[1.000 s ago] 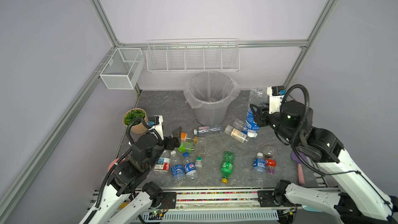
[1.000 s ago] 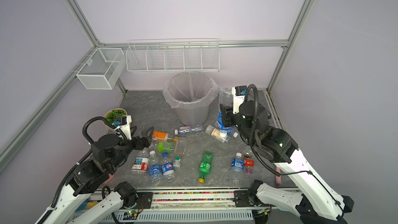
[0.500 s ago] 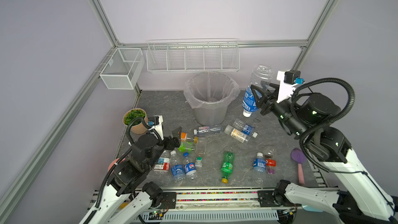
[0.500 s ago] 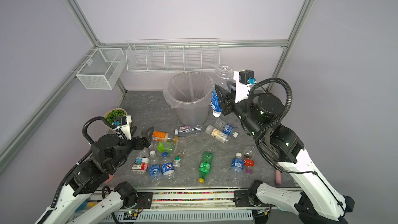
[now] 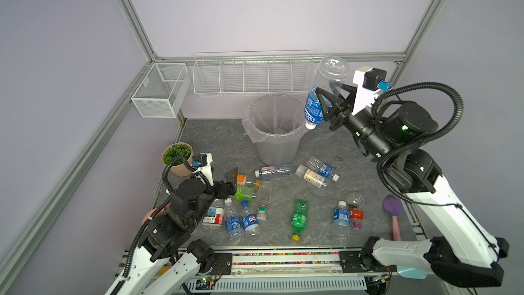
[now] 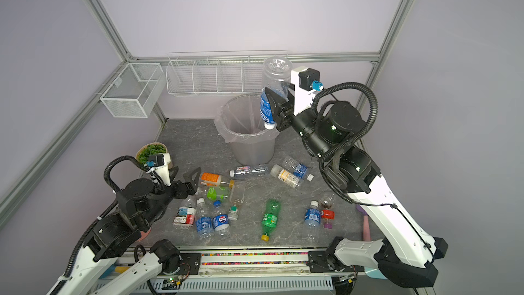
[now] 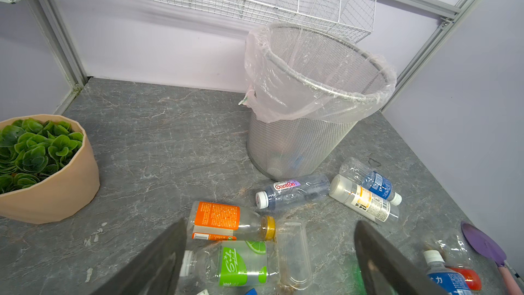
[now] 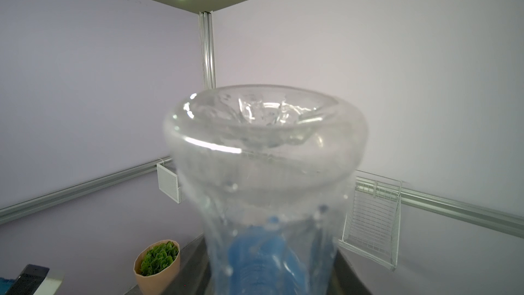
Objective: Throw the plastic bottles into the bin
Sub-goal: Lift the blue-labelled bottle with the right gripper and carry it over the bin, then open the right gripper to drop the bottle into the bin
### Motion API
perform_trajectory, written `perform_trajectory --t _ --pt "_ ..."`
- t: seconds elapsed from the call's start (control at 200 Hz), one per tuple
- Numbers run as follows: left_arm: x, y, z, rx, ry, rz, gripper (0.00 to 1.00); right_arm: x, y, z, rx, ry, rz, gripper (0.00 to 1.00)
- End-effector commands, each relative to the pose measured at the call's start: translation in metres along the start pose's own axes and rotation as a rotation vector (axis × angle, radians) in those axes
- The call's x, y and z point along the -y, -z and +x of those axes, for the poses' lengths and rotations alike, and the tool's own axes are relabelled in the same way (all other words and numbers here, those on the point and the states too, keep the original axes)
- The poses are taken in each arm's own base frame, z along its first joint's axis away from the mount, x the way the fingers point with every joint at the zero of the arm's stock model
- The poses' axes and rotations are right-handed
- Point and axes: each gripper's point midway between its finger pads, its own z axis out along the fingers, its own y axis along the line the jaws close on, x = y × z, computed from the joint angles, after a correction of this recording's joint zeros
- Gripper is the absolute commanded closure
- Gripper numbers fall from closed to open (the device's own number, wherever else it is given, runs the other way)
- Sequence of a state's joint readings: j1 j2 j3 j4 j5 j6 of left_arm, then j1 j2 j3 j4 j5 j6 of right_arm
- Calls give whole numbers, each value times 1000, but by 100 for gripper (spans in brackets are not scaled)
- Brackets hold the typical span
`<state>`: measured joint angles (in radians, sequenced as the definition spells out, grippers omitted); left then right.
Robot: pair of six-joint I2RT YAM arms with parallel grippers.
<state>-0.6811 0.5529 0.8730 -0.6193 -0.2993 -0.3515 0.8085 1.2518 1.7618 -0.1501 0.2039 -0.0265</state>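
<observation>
Top views: right claw clamped on bottle. Blue label, print too small to read. Cap down, long axis near upright, high over surface's far edge. Cap at right rim of bin; opening lies left of claw. Left claw low by left edge, farther from bin. Pepsi bottle near front edge.

Left wrist: jaws apart, empty, above orange bottle. Green bottle reads "Soda". Ganten bottle at bin foot.

Right wrist: bottle base fills view; grip hidden.
</observation>
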Motion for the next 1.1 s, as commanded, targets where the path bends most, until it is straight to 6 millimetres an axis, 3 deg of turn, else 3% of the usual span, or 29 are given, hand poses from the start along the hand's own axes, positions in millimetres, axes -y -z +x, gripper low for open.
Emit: perform_trajectory --t 0.0,0.365,0.475,0.6,0.645,0.68,0.69,0.71,0.725,0.745,0.755,0.765,0.79,0.875,1.095 --pt "-1 5 -2 6 21 1 8 -4 -15 -16 65 26 -21 93" --pt "-9 14 0 18 21 -18 8 22 -77 1 27 32 11 93" --pt "-10 15 1 20 22 -19 8 38 -100 30 -23 36 45 93" --pt "-10 15 1 18 30 -18 8 63 -127 86 -134 9 93 91" --pt "-10 17 1 19 35 -19 8 73 -135 109 -181 -1 117 80" --pt "-11 18 1 19 37 -18 8 82 -138 125 -217 -19 138 64" --pt "-11 18 1 19 36 -20 8 84 -141 133 -235 -30 141 54" --pt "-11 20 0 22 38 -19 8 87 -142 140 -254 -45 145 44" --pt "-12 21 0 23 38 -21 8 91 -143 148 -276 -71 153 25" --pt "-13 22 0 26 40 -23 8 94 -144 153 -295 -90 159 13" --pt "-13 22 -1 26 39 -22 8 96 -145 158 -315 -109 165 1" --pt "-13 23 -1 28 40 -25 8 98 -145 160 -325 -118 166 8" --pt "-14 25 -2 32 40 -27 8 96 -147 165 -351 -130 155 11" --pt "-17 29 -4 43 41 -33 8 92 -147 167 -376 -132 131 12" --pt "-16 30 -7 48 39 -33 8 83 -128 117 -267 -124 97 12"
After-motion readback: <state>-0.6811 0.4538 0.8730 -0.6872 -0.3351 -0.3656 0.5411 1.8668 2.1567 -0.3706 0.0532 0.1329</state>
